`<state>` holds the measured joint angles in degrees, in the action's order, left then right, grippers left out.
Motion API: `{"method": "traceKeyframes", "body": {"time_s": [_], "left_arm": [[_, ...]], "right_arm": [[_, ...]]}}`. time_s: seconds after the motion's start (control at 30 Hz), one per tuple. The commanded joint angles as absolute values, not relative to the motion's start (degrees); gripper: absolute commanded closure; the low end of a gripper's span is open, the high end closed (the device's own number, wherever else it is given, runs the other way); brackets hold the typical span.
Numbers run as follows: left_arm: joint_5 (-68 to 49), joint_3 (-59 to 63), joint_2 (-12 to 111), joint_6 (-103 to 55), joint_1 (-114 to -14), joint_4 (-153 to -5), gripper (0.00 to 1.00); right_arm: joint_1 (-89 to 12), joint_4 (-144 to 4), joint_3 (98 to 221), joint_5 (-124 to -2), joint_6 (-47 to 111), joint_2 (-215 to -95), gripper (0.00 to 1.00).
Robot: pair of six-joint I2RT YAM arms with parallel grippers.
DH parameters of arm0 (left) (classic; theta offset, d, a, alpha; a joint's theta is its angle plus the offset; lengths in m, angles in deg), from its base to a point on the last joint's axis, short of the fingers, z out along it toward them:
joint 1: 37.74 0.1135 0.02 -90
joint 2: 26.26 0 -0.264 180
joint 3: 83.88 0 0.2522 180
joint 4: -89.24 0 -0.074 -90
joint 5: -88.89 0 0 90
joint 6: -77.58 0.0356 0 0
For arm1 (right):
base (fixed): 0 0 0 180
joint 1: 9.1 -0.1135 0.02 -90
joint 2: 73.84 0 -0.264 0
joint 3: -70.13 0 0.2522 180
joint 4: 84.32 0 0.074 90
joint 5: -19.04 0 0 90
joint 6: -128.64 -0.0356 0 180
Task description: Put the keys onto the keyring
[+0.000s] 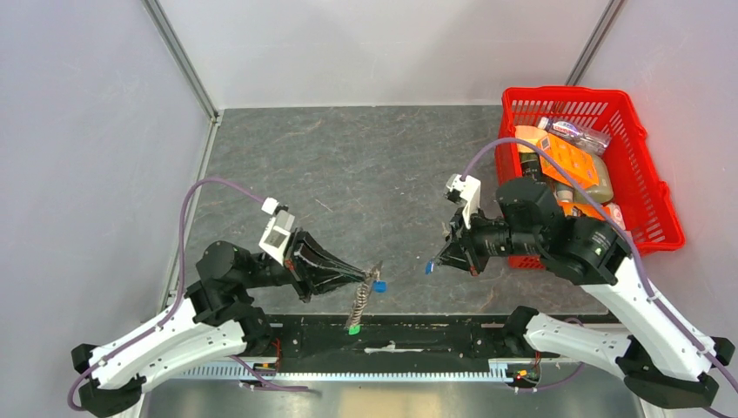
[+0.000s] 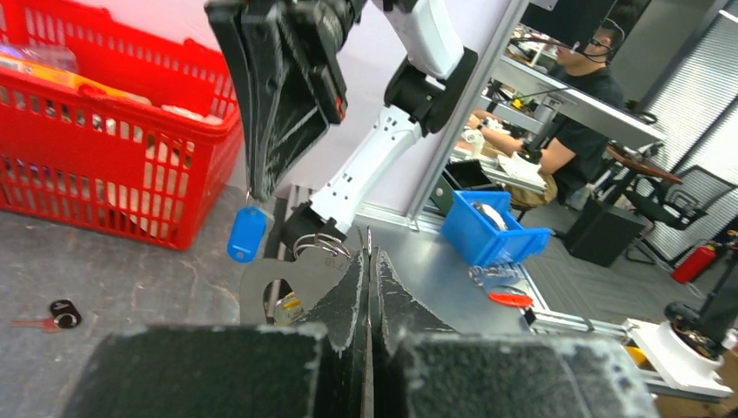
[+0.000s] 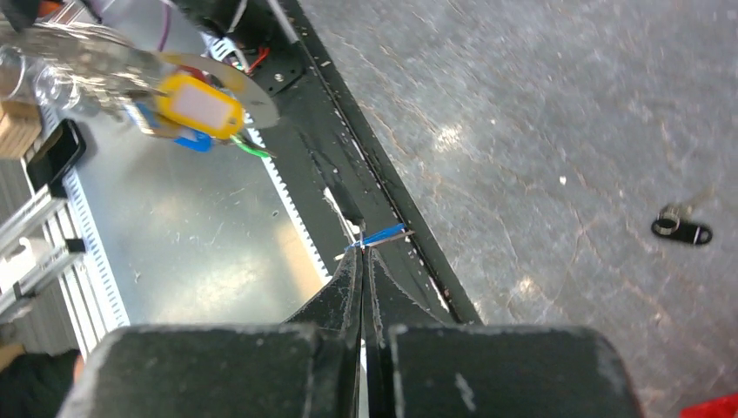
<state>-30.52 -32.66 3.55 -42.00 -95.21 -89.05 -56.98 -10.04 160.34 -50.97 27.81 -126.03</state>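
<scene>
The keyring (image 1: 361, 300) hangs left of the held key (image 1: 430, 267), basket (image 1: 566, 91) at far right.

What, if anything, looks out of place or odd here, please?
Only the black key: it lies alone on the table, away from the keyring held by the left gripper. The right gripper holds a blue key. Nothing looks spilled or damaged.

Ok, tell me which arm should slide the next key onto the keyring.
Right. The right hand is shut on the blue key, raised just across from the keyring. The left hand is shut on the keyring, so it is busy presenting it.
</scene>
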Motion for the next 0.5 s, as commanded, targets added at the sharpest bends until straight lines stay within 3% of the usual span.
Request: {"method": "traceKeyframes", "body": {"time_s": [0.0, 0.47], "left_arm": [[-35.52, -30.39, 5.59, -47.62, -95.13, -91.29, 0.98], [-42.01, -31.4, 10.73, -51.42, -95.12, -98.3, 0.98]], "right_arm": [[-57.09, -9.64, 166.51, -42.28, 38.94, -127.79, 1.0], [-57.8, -7.94, 175.5, -32.92, 57.28, -134.35, 1.0]]}}
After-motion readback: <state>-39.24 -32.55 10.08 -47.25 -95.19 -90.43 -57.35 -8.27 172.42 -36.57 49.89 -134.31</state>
